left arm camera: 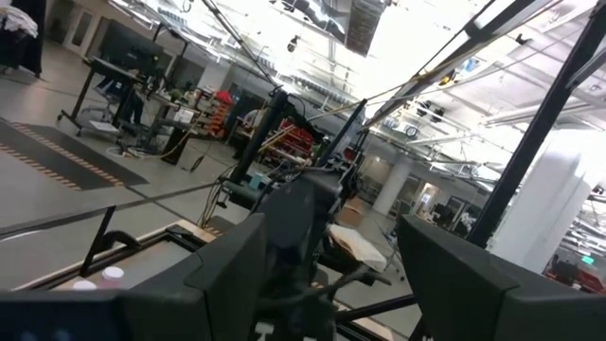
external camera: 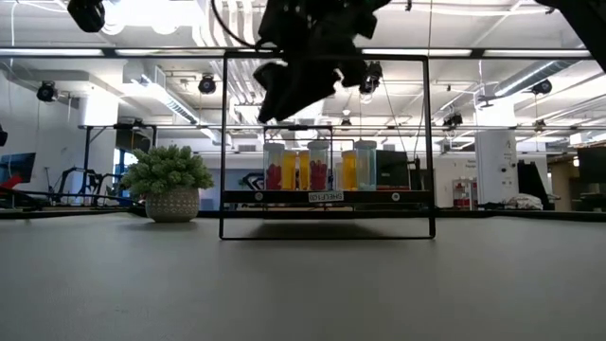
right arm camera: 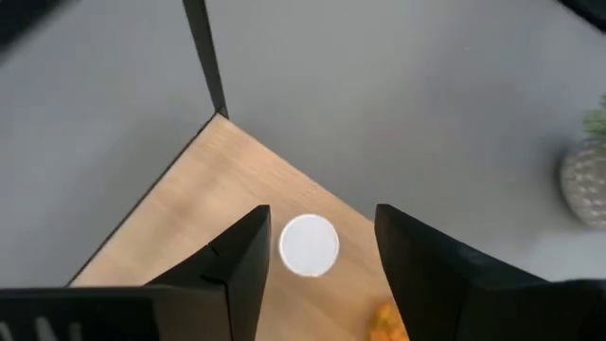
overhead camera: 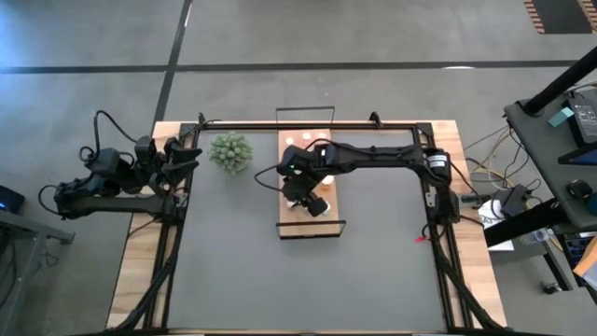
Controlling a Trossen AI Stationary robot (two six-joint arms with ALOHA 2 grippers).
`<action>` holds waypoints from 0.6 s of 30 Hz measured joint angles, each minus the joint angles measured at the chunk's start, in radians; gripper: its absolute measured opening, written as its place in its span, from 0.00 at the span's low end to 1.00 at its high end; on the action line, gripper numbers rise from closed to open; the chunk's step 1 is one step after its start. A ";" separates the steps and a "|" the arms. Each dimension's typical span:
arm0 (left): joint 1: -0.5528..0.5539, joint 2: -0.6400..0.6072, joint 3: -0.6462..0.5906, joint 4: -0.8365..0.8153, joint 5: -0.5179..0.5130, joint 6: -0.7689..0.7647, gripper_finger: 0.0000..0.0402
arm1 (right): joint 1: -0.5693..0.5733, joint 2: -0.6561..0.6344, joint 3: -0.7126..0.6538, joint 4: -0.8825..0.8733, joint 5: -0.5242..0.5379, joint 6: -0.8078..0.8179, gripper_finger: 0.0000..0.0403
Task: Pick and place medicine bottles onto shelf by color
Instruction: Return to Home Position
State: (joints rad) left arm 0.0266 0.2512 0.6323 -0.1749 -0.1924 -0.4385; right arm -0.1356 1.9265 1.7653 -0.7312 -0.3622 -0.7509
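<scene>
On the shelf (right arm camera: 180, 218), near a railed corner, a white-capped bottle (right arm camera: 309, 245) stands upright, straight below the right gripper (right arm camera: 317, 232). Its fingers (right arm camera: 237, 270) hang apart above it, clamping nothing, so a straight lift looks safest. The left gripper (overhead camera: 187, 159) waits at the left edge of the desk (overhead camera: 373, 261), fingers apart.

1 shelf (overhead camera: 334, 182). Low view shows 6 medicine bottles (external camera: 318, 170) on it: 2 red bottles (external camera: 274, 172), 3 orange bottles (external camera: 348, 170), 1 bluish bottle (external camera: 365, 169). Any behind these can't be counted. 1 potted plant (overhead camera: 230, 152). 2 arms (overhead camera: 373, 154). 1 table (overhead camera: 280, 280).
</scene>
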 joint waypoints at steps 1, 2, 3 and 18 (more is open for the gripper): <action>0.000 0.000 0.000 0.000 0.000 0.000 0.56 | 0.000 -0.011 0.002 -0.007 0.000 0.000 0.45; 0.000 0.000 0.000 0.001 0.000 0.000 0.56 | -0.002 -0.023 0.003 -0.017 0.005 0.000 0.45; 0.000 0.000 0.000 0.000 0.000 0.000 0.56 | -0.002 -0.033 0.003 -0.022 0.021 0.000 0.45; 0.000 -0.093 0.007 -0.146 0.020 0.086 0.56 | -0.107 -0.279 -0.011 -0.104 0.121 0.192 0.45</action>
State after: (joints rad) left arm 0.0265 0.1578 0.6392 -0.3205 -0.1722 -0.3527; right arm -0.2422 1.6477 1.7540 -0.8352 -0.2416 -0.5587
